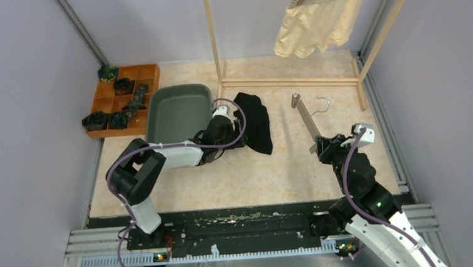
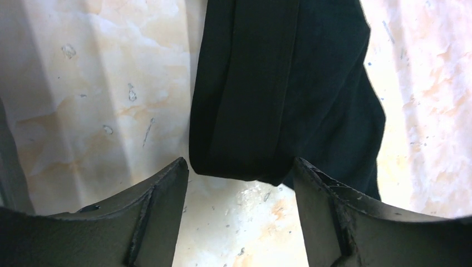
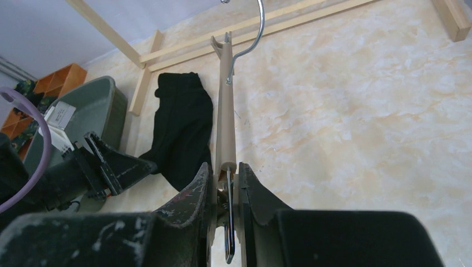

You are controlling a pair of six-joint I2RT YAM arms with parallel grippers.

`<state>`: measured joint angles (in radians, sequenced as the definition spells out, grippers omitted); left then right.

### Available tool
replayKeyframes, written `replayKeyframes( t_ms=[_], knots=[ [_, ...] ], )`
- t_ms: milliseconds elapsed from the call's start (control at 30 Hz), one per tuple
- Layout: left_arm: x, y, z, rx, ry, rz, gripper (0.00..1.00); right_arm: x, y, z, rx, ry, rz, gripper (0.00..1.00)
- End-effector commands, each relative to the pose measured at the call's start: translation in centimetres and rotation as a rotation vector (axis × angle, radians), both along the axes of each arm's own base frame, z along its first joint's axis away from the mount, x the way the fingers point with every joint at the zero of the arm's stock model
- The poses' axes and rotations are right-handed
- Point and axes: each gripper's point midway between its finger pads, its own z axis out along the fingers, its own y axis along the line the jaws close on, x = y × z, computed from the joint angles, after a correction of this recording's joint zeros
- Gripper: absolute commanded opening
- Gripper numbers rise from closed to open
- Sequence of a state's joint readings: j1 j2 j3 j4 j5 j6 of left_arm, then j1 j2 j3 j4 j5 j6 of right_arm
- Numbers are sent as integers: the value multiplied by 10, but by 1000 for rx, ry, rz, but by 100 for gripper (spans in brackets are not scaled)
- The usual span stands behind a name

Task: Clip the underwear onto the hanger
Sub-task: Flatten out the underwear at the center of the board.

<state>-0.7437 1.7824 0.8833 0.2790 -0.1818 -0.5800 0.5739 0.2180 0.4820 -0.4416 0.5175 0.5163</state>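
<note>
Gripping hanger (image 3: 224, 111), near end hidden: right pincer (image 3: 224, 171); left pincer (image 2: 239, 167) agape at black underwear (image 2: 289, 83), far part cut off.

- Bare table (image 1: 287, 167) lies open between the black underwear (image 1: 255, 123) and the hanger (image 1: 307, 121) — room to pass.
- Grey bin (image 1: 178, 106) walls off the underwear's left side (close by).
- Rack rails (image 1: 287, 81) bar the far edge.

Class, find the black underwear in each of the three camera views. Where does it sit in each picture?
Top external: the black underwear lies near centre, right of the grey tub.
Left wrist: upper middle, just ahead of the left gripper.
Right wrist: left of centre, left of the hanger.
Shared landmark: the marbled table top.
</note>
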Motion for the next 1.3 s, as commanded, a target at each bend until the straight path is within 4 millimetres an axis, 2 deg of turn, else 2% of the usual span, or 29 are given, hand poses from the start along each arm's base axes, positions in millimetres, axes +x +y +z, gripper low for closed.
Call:
replayKeyframes(
  t_ms=[0, 133, 467, 567, 667, 833, 967, 1133, 1267],
  knots=[
    [1, 1, 10, -41, -27, 16, 71, 4, 3, 19, 37, -67, 2, 0],
    [0, 2, 13, -55, -34, 25, 57, 4, 3, 18, 36, -66, 4, 0],
    [3, 7, 6, -58, -34, 67, 56, 2, 2, 21, 39, -70, 2, 0],
    [4, 8, 3, -57, -34, 82, 43, 2, 1, 21, 37, -70, -1, 0],
    [4, 9, 7, -69, -45, 90, 21, 2, 0, 21, 37, -72, -3, 0],
    [7, 9, 28, -88, -92, 89, 11, 2, 1, 21, 39, -73, -4, 0],
    [7, 8, 58, -71, -173, 67, 0, 5, 5, 19, 44, -71, 9, 0],
    [-4, -2, 94, 19, -330, 8, 0, 14, 22, 17, 81, -60, 55, 0],
    [-17, -17, 100, 70, -401, -70, 0, 21, 31, 17, 124, -61, 65, 0]
  ],
)
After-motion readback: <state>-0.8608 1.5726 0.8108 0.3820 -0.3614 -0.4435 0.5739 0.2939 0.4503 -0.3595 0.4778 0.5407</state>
